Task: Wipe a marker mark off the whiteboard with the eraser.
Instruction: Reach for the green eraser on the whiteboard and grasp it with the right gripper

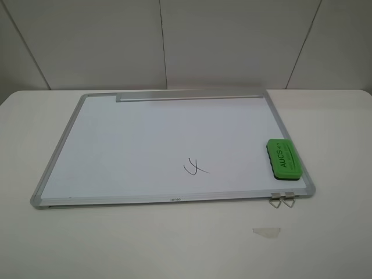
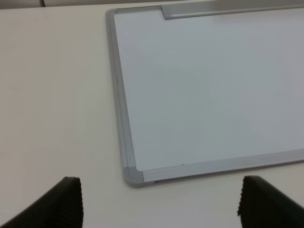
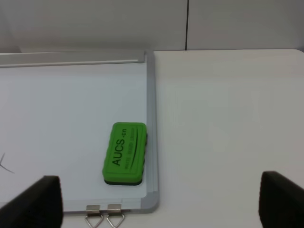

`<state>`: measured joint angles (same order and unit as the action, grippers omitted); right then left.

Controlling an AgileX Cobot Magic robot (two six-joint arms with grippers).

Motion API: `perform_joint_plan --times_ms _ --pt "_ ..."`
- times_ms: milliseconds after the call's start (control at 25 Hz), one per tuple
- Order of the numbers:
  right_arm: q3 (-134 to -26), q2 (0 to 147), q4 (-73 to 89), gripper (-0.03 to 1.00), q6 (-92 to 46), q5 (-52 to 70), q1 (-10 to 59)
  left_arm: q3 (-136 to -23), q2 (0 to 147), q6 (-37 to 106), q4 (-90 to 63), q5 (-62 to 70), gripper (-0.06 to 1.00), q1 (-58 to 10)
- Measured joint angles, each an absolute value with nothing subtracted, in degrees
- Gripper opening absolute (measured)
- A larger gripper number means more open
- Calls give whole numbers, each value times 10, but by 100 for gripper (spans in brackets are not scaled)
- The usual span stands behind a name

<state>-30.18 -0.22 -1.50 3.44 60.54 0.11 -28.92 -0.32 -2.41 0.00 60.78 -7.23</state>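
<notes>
Well, the green eraser point(image 1: 283, 156) lies flat on the whiteboard point(image 1: 116, 145) just beside its right frame near the two clips point(image 1: 281, 200), the marker mark point(image 1: 196, 168) sits well apart near the front edge, and the left gripper point(image 2: 164, 202) and right gripper point(image 3: 161, 199) hang spread wide, holding nothing.

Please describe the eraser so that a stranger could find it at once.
A large silver-framed whiteboard lies flat on the pale table. At its right edge in the high view, near the two metal clips, sits the eraser. It is the only bright green block, lettered AUCS in black.
</notes>
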Motion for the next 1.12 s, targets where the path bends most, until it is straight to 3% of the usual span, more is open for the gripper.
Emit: perform_joint_plan --times_ms 400,760,1120 --pt "-303 56 24 83 34 592 1 -289 -3 -25 0 608 69 -72" --pt "-321 282 78 83 25 561 1 -289 -3 -25 0 608 69 -72" --pt "-428 526 91 83 17 555 1 -289 -3 -25 0 608 69 -72"
